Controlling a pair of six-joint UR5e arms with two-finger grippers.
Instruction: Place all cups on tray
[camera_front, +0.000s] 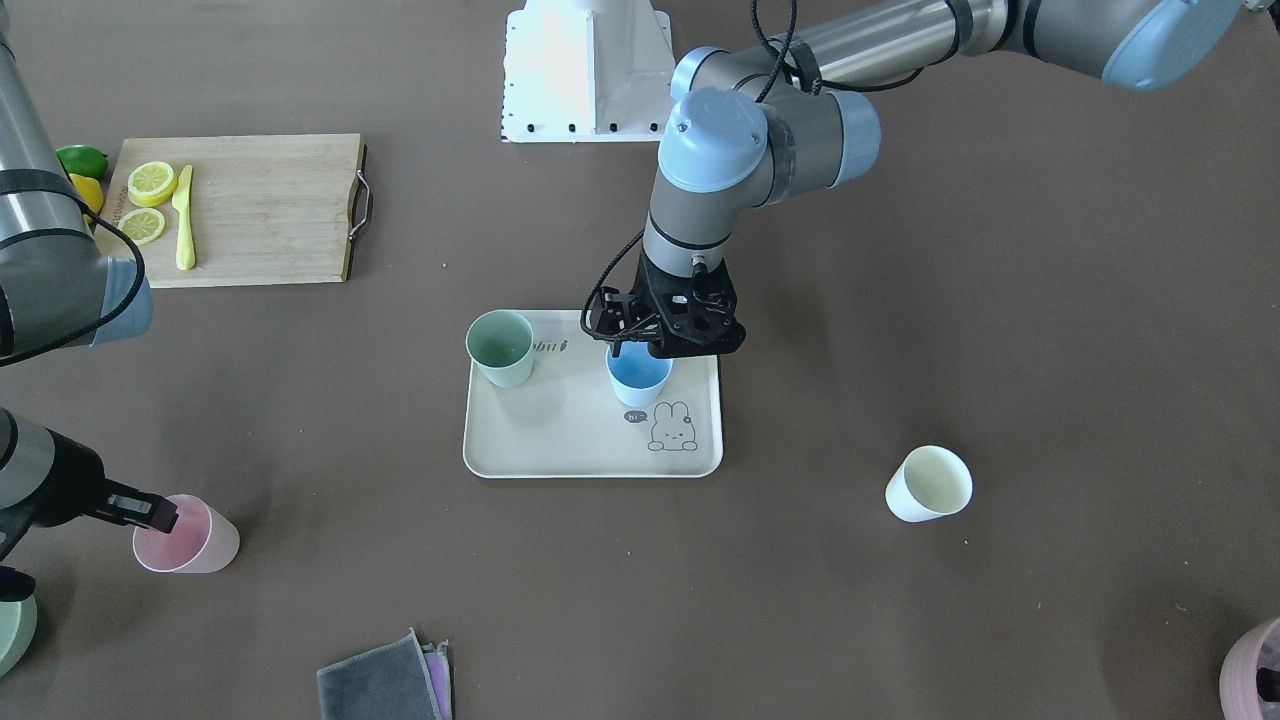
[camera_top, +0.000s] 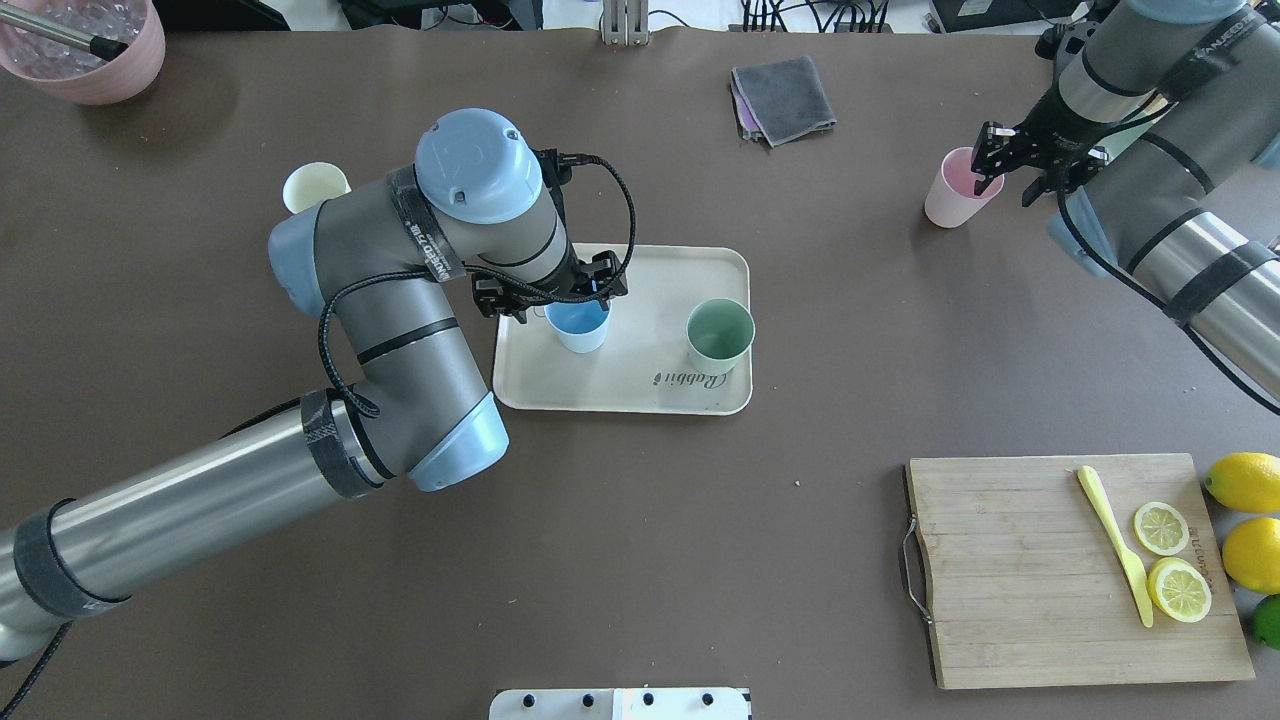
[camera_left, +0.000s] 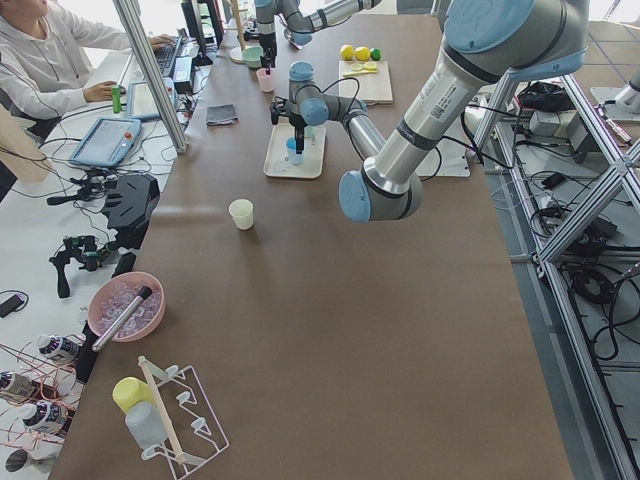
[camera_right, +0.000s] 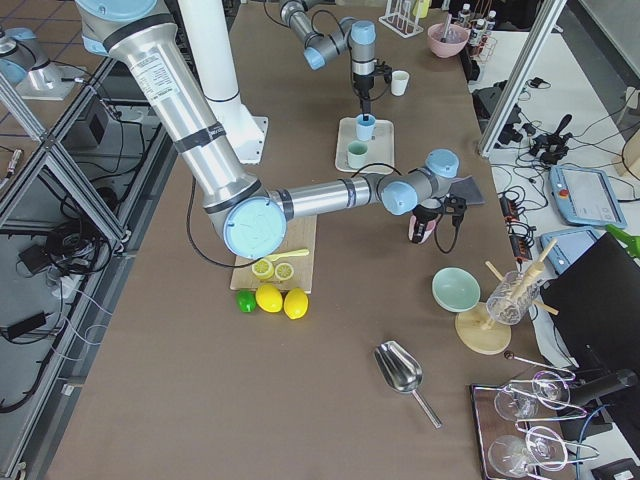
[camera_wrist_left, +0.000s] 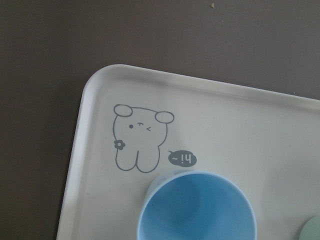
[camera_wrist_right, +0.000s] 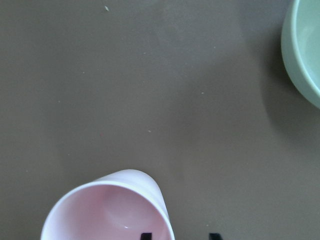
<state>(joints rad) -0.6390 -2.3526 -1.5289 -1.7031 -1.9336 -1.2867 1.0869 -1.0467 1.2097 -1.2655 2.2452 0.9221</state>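
The beige tray (camera_front: 570, 440) lies mid-table. A sage green cup (camera_front: 500, 348) and a light blue cup (camera_front: 638, 378) stand upright on it. My left gripper (camera_front: 640, 352) hangs right over the blue cup's (camera_top: 580, 325) rim. Its fingertips are hidden, so I cannot tell its state. The left wrist view shows the blue cup (camera_wrist_left: 197, 210) beside the bunny print. The pink cup (camera_front: 190, 535) stands on the table. My right gripper (camera_wrist_right: 178, 235) is open, with one finger inside the pink cup's (camera_wrist_right: 107, 210) rim and one outside. The cream cup (camera_front: 928, 484) stands alone on the table.
A wooden cutting board (camera_front: 240, 210) holds lemon slices and a yellow knife, with whole lemons and a lime beside it. A folded grey cloth (camera_front: 385, 680), a mauve pot (camera_front: 1255, 670) and a sage green bowl (camera_wrist_right: 305, 50) sit near the table's edges.
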